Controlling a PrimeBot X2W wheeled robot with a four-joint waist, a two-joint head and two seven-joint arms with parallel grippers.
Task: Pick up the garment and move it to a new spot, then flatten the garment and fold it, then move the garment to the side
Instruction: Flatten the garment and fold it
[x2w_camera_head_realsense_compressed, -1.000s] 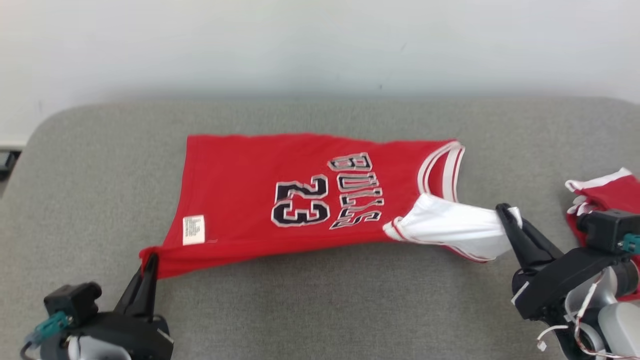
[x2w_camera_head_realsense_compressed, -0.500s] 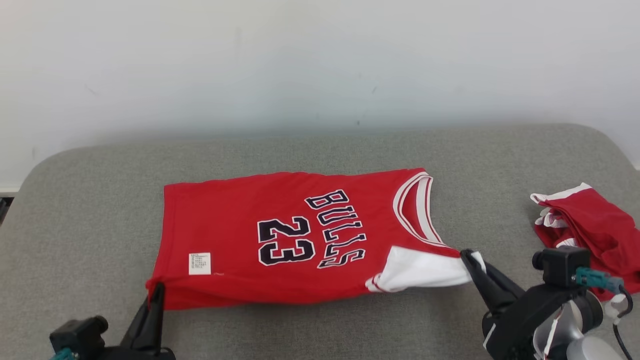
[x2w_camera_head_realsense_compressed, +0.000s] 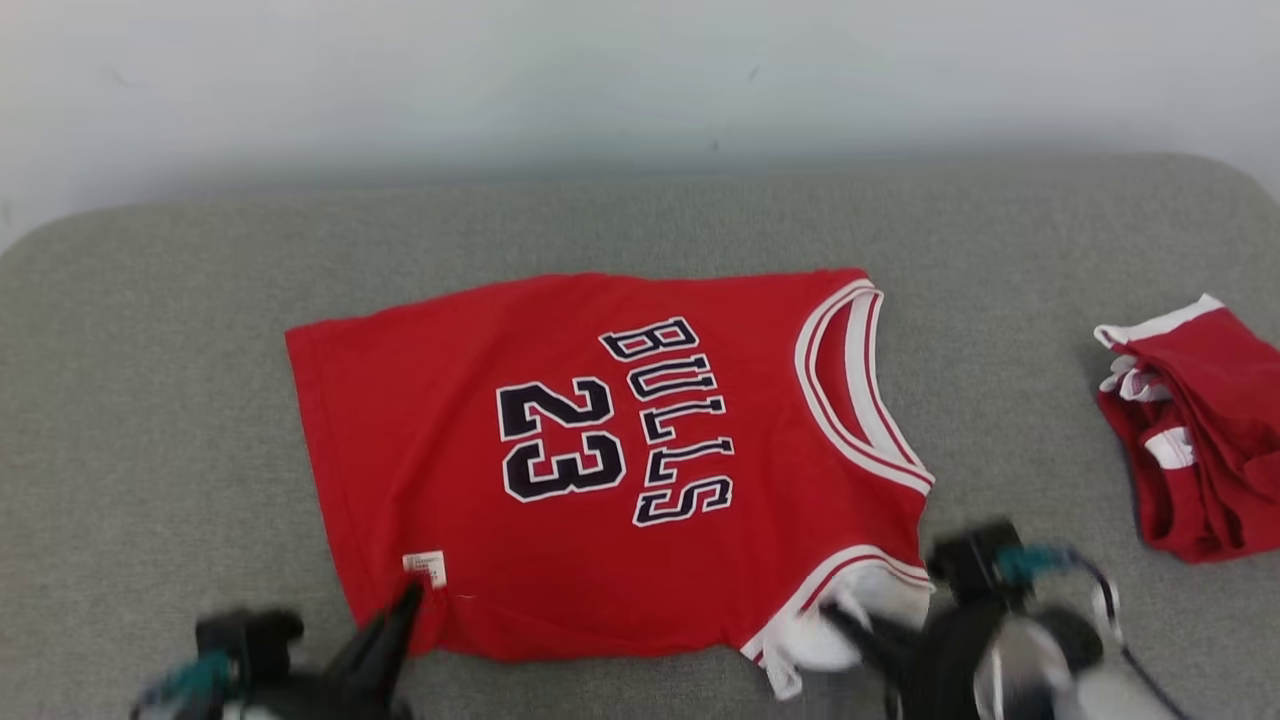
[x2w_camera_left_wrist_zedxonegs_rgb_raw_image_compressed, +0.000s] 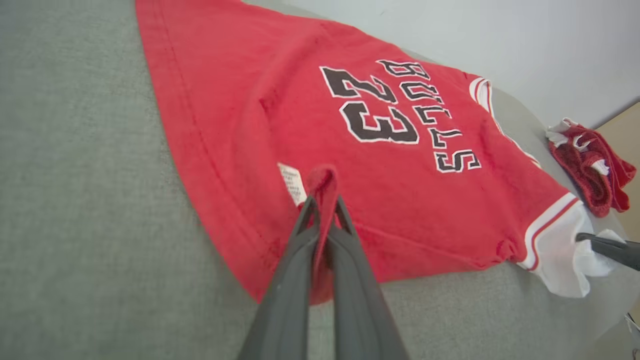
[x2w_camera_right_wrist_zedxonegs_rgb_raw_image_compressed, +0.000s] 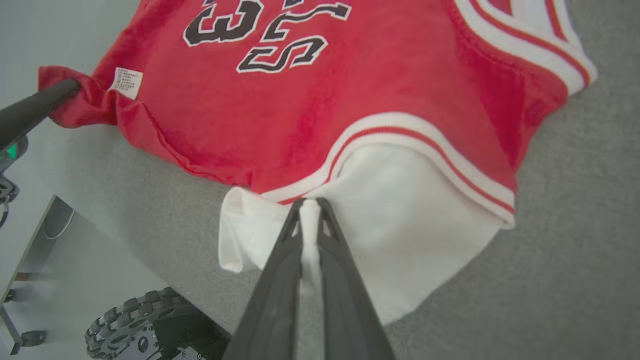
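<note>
Red jersey (x2w_camera_head_realsense_compressed: 620, 460) lies spread, print up, on the grey cushion (x2w_camera_head_realsense_compressed: 150, 400). At its 7 o'clock corner the left gripper (x2w_camera_head_realsense_compressed: 405, 600) reaches in low, pinching the hem. At 5 o'clock the right gripper (x2w_camera_head_realsense_compressed: 845, 622) clamps the white lining. Another red garment (x2w_camera_head_realsense_compressed: 1200, 430) sits at 3 o'clock.

**Three Views, One Landmark**

The head view looks steeply down on the whole red jersey (x2w_camera_head_realsense_compressed: 420, 430). The left wrist view sits low and close at its hem corner (x2w_camera_left_wrist_zedxonegs_rgb_raw_image_compressed: 322, 182), the right close above its white sleeve (x2w_camera_right_wrist_zedxonegs_rgb_raw_image_compressed: 400, 215). All share its lettered front.
</note>
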